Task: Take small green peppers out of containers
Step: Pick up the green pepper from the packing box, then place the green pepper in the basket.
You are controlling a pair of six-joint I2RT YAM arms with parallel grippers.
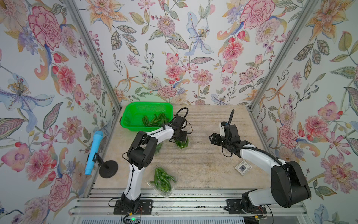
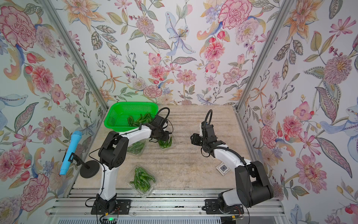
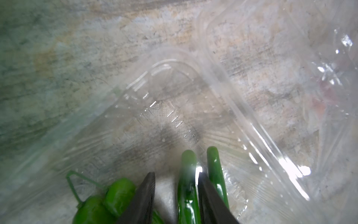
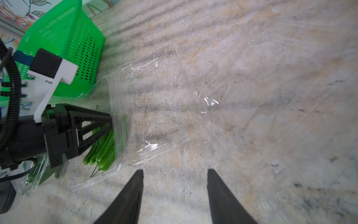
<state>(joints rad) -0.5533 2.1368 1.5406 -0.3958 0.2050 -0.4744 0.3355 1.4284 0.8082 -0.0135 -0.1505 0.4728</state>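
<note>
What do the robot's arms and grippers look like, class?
Both the left arm and right arm have white link shells between bulky black joint housings. A ribbed black hose runs along the right arm; a black cable loops at the left wrist. The left gripper and right gripper each have two black, tapering fingers.

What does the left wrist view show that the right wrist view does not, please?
Only the left wrist view: one pepper between the parted jaws of the left gripper, a second pepper just outside them. Only the right wrist view: the green basket and the right gripper, open and empty. Both: the left gripper, the open clear container and its small green peppers.
</note>
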